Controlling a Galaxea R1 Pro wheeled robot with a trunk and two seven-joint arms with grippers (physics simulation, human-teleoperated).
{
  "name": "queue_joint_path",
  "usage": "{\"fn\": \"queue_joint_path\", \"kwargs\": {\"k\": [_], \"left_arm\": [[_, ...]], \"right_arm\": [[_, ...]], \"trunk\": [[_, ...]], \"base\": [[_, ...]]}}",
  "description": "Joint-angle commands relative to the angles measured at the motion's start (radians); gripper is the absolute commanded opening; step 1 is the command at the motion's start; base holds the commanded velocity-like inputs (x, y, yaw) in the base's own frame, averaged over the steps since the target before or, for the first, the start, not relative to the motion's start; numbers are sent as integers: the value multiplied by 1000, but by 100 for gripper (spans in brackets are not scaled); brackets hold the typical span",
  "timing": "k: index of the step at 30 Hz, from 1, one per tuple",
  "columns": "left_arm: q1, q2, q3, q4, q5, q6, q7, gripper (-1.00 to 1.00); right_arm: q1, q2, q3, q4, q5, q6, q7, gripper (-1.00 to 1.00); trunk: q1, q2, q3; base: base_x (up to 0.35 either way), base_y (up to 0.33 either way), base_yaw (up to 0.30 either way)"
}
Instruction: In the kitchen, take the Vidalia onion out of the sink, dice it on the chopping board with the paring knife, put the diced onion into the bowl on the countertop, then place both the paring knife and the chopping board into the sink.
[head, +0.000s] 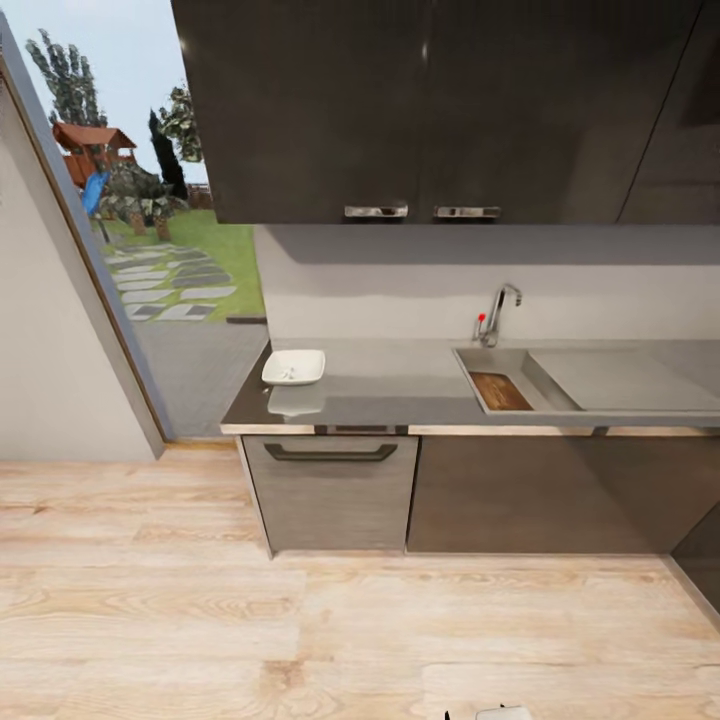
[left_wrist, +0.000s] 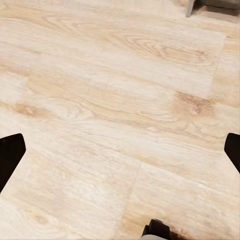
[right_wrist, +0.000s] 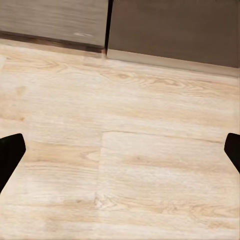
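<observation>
- Standing back from the kitchen, the head view looks across a wide stretch of pale wood floor with lots of room to move.
- The grey countertop runs along the wall, with a pale front edge over grey cabinets.
- The white bowl sits near the countertop's left end, close to the edge, with small bits inside too tiny to make out.
- The sink is well apart from the bowl, and the brown chopping board lies down in its basin.
- The curved tap with a red knob stands behind the sink.
- A doorway on the left opens to a garden.
- Left gripper — dark fingers spread wide, holding nothing, over bare floor.
- Right gripper — fingers also wide and empty, near the cabinet bottoms.
</observation>
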Motion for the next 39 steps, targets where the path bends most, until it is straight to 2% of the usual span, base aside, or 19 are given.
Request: {"fn": "queue_joint_path", "kwargs": {"k": [1,39], "left_arm": [[-1,0,7,1,-4,-3,0,100],[-1,0,7,1,-4,-3,0,100]], "right_arm": [[-1,0,-5,1,11,-2,-6,100],[-1,-1,-5,1,11,-3,-6,100]], "trunk": [[1,-2,0],[1,-2,59]], "base": [[0,0,0],[0,0,0]]}}
